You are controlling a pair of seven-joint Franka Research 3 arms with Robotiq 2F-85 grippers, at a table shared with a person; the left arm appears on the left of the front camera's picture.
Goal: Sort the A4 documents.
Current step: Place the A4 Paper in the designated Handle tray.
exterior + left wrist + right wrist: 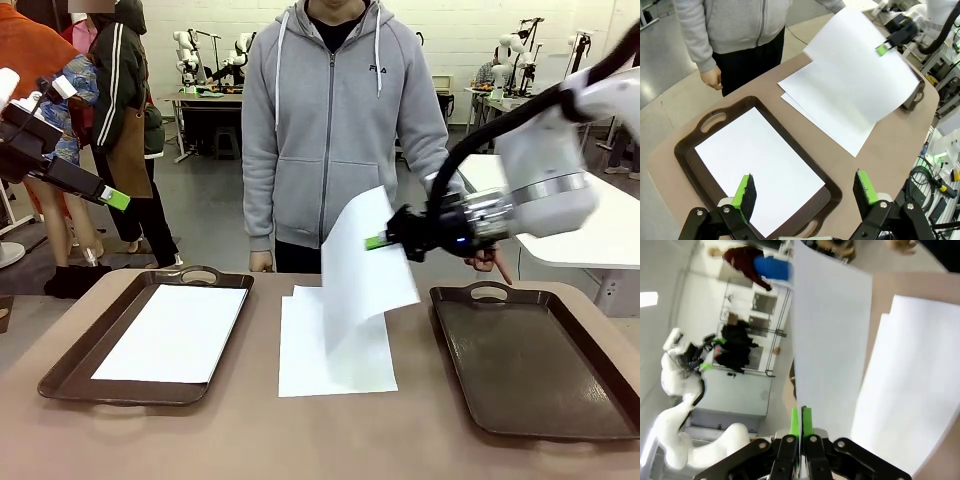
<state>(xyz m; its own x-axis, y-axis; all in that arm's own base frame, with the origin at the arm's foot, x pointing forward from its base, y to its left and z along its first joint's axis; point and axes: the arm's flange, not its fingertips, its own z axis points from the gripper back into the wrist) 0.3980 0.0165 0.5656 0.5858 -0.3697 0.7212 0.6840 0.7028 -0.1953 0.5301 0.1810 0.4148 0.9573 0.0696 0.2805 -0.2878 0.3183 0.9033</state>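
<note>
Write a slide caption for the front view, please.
The right tool pinches one white sheet above the middle stack, between the left tray and the right tray.

Bright, even room light, soft shadows; right wrist view blurred (wide-angle bowing at edges).

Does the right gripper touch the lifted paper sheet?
Touching. In the right wrist view the right gripper pinches the edge of the lifted A4 sheet between its shut green pads, with no gap.

Lab hall: white workbenches (615, 245), loose cables (925, 176), standing onlookers (125, 130).
</note>
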